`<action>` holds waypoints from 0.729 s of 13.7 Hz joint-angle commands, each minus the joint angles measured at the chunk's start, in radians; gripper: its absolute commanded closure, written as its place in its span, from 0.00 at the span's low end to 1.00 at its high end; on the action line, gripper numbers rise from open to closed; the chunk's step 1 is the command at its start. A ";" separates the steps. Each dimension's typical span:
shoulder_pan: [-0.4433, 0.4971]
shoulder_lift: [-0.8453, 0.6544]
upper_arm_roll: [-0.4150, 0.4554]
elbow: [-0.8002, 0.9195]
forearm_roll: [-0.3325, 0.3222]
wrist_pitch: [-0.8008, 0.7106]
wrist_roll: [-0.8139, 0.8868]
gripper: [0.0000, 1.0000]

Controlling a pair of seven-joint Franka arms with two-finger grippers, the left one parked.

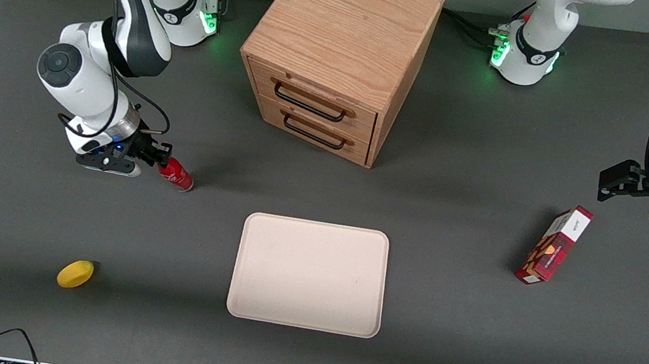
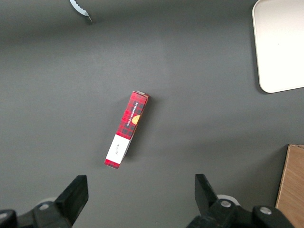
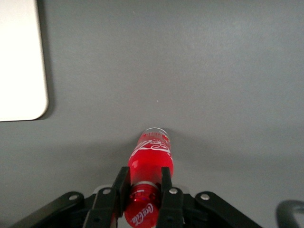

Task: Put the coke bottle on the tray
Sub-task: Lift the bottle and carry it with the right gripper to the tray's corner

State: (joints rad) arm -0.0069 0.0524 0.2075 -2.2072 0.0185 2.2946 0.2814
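Note:
The coke bottle (image 1: 176, 175) is small, glossy red with white script, and hangs upright with its base just off the grey table, toward the working arm's end. My right gripper (image 1: 157, 158) is shut on its neck and cap. In the right wrist view the two black fingers (image 3: 120, 186) clamp the bottle (image 3: 151, 156) just below the red cap, and the gripper (image 3: 144, 187) stands well above the table. The pale cream-pink tray (image 1: 256, 306) lies flat, nearer the front camera than the bottle and off to its side; one rounded corner of the tray shows in the wrist view (image 3: 21, 71).
A wooden two-drawer cabinet (image 1: 343, 51) stands farther from the camera than the tray. A yellow lemon (image 1: 75, 273) lies nearer the camera than the gripper. A red plaid snack box (image 1: 553, 244) stands toward the parked arm's end; it also shows in the left wrist view (image 2: 126, 129).

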 commanded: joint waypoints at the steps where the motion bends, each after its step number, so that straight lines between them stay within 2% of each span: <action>1: 0.002 -0.019 0.001 0.209 -0.009 -0.238 -0.004 1.00; 5: -0.001 0.071 -0.014 0.583 -0.009 -0.551 -0.050 1.00; 8: 0.034 0.251 0.003 0.947 -0.009 -0.785 0.028 1.00; 10: 0.086 0.381 0.007 1.145 -0.009 -0.834 0.125 1.00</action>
State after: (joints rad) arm 0.0219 0.2366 0.2074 -1.3437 0.0170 1.5447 0.3048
